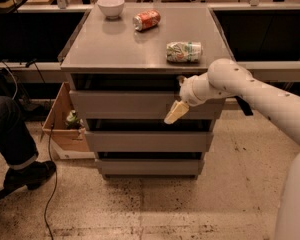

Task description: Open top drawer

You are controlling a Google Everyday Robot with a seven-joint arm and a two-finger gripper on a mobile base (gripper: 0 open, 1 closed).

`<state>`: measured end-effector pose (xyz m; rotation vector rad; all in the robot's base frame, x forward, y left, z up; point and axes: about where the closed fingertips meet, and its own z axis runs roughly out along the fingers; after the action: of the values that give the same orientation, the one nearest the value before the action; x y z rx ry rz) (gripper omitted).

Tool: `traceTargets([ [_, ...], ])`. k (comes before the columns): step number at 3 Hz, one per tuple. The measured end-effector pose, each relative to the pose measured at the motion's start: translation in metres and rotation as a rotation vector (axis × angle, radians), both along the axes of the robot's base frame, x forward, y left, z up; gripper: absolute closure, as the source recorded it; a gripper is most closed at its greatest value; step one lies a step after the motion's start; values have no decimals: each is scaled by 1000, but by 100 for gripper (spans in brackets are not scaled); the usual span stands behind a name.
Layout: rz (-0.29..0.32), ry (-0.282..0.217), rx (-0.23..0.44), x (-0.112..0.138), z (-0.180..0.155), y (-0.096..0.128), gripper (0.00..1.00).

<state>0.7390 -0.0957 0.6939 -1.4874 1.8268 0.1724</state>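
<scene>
The top drawer [125, 105] is the tallest of three plain grey fronts in a grey cabinet, right under the cabinet's top [115, 49]. A dark gap shows above its front. My gripper [176, 112], cream-coloured at the end of the white arm [250, 91], reaches in from the right. It sits at the right part of the top drawer's front, its open fingers on either side of the upper edge. The two shorter drawer fronts [147, 140] lie below it.
On the cabinet top are a white bowl [111, 6], a red can [146, 20] lying on its side and a green-white can [184, 51] near the front right. An open cardboard box [60, 129] and a person's leg and shoe [20, 154] are at the left.
</scene>
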Motion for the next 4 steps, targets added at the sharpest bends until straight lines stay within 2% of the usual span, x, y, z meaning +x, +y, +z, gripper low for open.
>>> traceTargets([
  [1, 8, 7, -7, 8, -6, 4, 19],
  [2, 25, 32, -13, -4, -11, 5, 42],
  [3, 48, 74, -22, -28, -15, 3, 72],
  [4, 48, 74, -22, -28, -9, 3, 74],
])
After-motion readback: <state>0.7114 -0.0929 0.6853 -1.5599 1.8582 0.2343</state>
